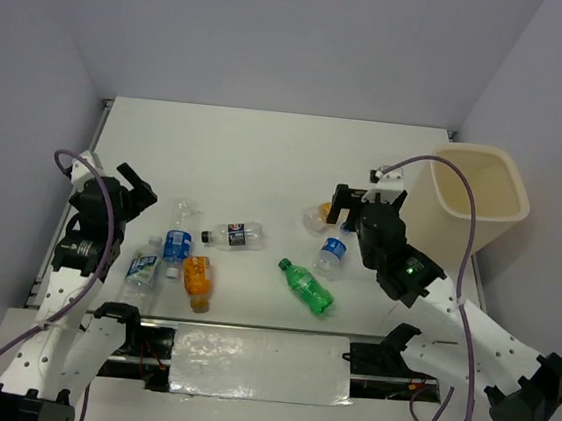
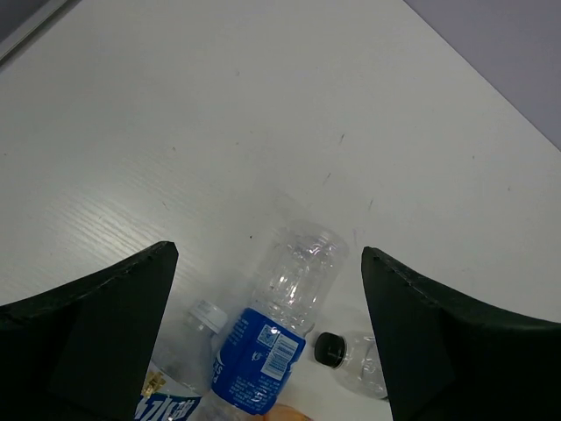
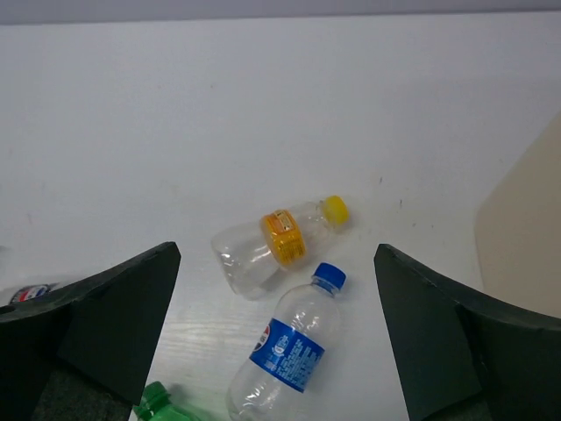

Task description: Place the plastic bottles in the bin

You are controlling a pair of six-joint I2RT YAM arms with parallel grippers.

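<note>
Left tool (image 2: 268, 253) wide over blue-labelled bottle (image 2: 282, 303), right tool (image 3: 273, 256) wide — orange-labelled bottle (image 3: 279, 239) beneath, bin (image 3: 524, 237) beside

overhead rear view, two downward wrist close-ups

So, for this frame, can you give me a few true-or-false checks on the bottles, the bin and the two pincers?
1. The green bottle lies on the table. True.
2. The right pincer is shut on a bottle. False: it is open and holds nothing. It is above a yellow-capped bottle and a blue-capped bottle.
3. The left pincer is open. True.
4. The bin lies tipped over. False: it stands upright at the right side of the table.
</note>
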